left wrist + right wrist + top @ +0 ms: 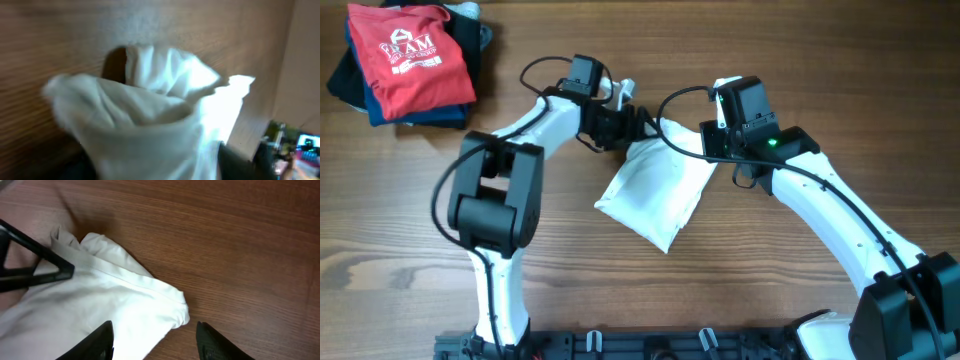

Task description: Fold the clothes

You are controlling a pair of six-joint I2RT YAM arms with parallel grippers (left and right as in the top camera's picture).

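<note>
Blocked at the far-left corner by a stack of folded dark garments [348,85] with a red T-shirt [415,55] on top. Crowded at mid-table by the white T-shirt [655,190], by the left gripper [618,125] closing on its far corner, and by the right gripper [160,342], spread wide over its right edge. Barred on both flanks by the left arm [495,190] and right arm [830,210] slanting in from the near edge. Open over bare table [820,50] toward the far-right corner, along the left edge, and between the arms.

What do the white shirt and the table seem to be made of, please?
The white shirt looks like soft matte cotton: it bunches in limp folds. The table looks like brown wood or wood-look laminate, with visible grain.
</note>
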